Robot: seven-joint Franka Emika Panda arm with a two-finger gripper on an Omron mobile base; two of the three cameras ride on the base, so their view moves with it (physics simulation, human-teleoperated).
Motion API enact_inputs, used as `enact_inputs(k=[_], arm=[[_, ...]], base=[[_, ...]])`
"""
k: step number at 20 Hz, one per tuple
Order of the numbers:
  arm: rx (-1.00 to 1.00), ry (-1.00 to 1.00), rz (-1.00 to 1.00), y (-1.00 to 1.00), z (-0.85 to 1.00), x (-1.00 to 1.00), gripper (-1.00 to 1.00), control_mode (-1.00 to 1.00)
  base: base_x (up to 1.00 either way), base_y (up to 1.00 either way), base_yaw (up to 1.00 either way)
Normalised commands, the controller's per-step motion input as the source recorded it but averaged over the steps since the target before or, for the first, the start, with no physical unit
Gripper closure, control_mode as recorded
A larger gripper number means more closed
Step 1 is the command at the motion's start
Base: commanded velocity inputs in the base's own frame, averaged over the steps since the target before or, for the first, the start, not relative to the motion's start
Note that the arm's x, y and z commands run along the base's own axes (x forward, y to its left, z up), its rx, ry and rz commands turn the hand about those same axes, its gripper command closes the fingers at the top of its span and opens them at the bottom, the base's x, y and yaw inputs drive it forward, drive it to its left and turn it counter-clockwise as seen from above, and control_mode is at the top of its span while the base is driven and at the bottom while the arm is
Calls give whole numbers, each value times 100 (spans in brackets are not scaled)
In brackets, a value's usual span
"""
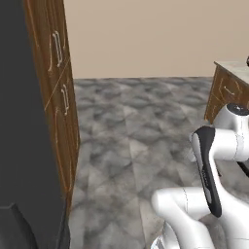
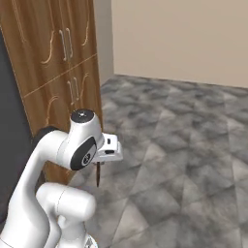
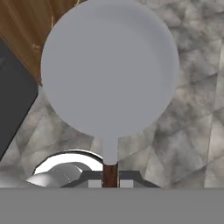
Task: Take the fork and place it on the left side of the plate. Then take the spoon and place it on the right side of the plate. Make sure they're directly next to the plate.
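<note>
Arm: we find it folded low over its base, the hand level and held beside the wooden cabinet [image 2: 58,72], above the grey stone floor [image 2: 184,145].

Gripper [image 3: 110,179]: we note the jaws drawn narrow, clamped on the brown handle of the spoon [image 3: 109,70]. Its grey bowl stands out beyond the fingertips, over the floor.

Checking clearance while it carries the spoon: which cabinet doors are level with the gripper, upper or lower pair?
The lower pair: the gripper, shut on the spoon, hangs beside them, while the upper pair sits above the arm.
</note>
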Motion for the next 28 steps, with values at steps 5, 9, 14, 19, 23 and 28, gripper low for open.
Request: enact_inputs(k=[5, 9, 14, 19, 23, 28], arm=[[0, 0, 0, 0, 0, 0, 100, 100], [0, 0, 0, 0, 0, 0, 100, 100], [0, 0, 0, 0, 0, 0, 100, 100], [0, 0, 0, 0, 0, 0, 100, 100], [0, 0, 0, 0, 0, 0, 100, 100], [0, 0, 0, 0, 0, 0, 100, 100]], base=[[100, -44, -28], [100, -31, -26], [100, -29, -25], [100, -26, -24], [100, -26, -23], [100, -25, -23]])
